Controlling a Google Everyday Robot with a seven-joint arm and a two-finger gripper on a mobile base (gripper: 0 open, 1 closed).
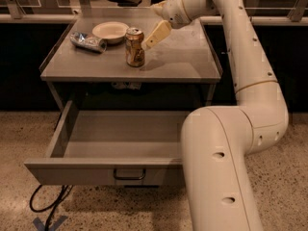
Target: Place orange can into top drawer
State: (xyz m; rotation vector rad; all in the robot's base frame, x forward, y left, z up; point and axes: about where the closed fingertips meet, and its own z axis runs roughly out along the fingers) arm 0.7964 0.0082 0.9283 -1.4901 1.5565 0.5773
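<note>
The orange can (134,47) stands upright on the grey tabletop (183,57), left of centre. My gripper (153,36) hangs just right of the can's top, very close to it, reaching in from the upper right. The top drawer (91,171) below the tabletop is pulled out towards the camera. Its inside shows nothing in it, and its small dark handle (129,174) sits at the centre of the front panel. My arm's large cream links cover the drawer's right end.
A pale bowl (110,31) and a crushed silver-blue can (87,41) lie at the table's back left. A black cable (48,201) and a blue tape mark (47,222) lie on the speckled floor by the drawer's left corner. A dark counter runs behind.
</note>
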